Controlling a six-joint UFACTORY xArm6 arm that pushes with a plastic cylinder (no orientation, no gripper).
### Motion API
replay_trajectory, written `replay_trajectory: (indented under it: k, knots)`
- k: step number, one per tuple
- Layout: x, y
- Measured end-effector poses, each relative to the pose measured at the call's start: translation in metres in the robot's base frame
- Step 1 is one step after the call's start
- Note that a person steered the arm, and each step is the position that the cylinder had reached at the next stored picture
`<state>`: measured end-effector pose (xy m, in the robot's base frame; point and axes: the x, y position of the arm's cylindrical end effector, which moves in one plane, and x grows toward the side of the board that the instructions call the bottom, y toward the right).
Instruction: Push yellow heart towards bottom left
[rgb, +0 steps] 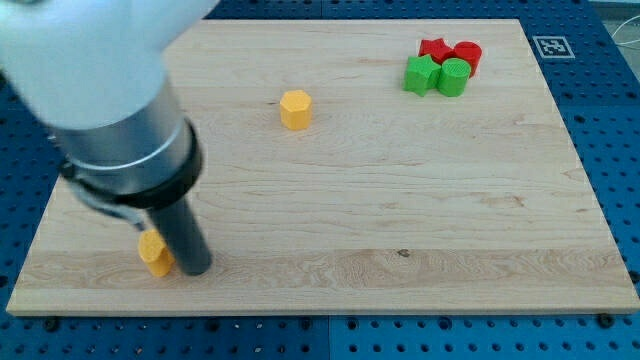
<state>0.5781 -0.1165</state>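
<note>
A yellow block (154, 254), partly hidden by the rod so its shape is hard to make out, lies near the board's bottom left corner. My tip (194, 268) stands right against its right side, touching or nearly touching it. A second yellow block (296, 109), roughly hexagonal, lies in the upper middle of the board, well apart from the tip.
At the view's top right stand a red star (433, 49), a red cylinder (467, 54), a green star (421, 74) and a green cylinder (453, 77), clustered together. The arm's large white and grey body (110, 90) covers the upper left. The wooden board (400, 220) lies on a blue pegboard.
</note>
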Motion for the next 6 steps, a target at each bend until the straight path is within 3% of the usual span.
replay_trajectory:
  k: [1,6]
  knots:
    - [-0.017,0.007]
    - [-0.005,-0.088]
